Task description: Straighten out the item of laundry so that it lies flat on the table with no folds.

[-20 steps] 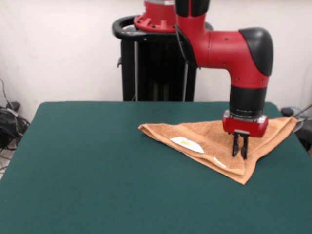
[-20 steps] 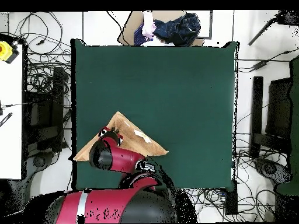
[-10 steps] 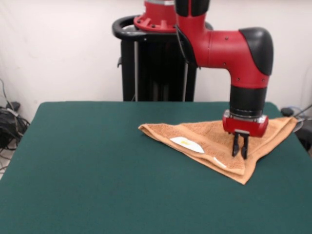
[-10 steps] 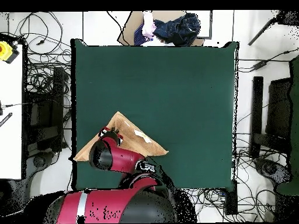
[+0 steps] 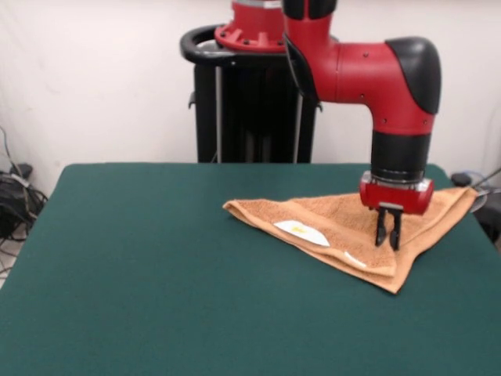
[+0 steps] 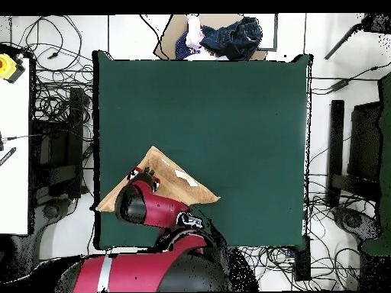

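Pressed nearly together, the black fingers of the red gripper [image 5: 387, 241] point down onto the folded light orange terry towel [image 5: 337, 227], a triangle with a white label [image 5: 300, 229]. Overhead, the arm partly hides the gripper; the towel [image 6: 164, 172] overhangs the dark green table's [image 6: 229, 107] left edge, with broad bare felt elsewhere.

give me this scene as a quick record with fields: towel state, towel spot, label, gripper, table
towel state: orange towel folded into a triangle, not yet flat
towel spot: near one side edge of the table, one corner reaching that edge
label: small white label facing up on the towel
gripper: gripper points down over the towel, fingers close together, seemingly shut; contact with the cloth unclear
table: dark green top, much larger than the towel
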Robot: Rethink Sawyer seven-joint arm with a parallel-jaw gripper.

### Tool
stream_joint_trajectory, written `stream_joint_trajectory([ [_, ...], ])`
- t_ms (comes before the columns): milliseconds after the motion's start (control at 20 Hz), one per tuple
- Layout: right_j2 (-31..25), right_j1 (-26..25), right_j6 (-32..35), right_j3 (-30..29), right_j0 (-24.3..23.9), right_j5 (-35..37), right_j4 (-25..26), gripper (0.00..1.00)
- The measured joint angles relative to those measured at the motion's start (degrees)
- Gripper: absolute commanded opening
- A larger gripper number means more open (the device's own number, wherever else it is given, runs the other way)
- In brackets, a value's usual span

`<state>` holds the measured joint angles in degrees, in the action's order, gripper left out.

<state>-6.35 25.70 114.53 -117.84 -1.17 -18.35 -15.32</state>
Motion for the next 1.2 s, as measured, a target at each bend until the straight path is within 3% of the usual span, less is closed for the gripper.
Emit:
stream_joint_trajectory([
  [1200, -0.2, 3.3, 0.0, -2.6, 0.0, 0.0, -0.5, 0.0],
])
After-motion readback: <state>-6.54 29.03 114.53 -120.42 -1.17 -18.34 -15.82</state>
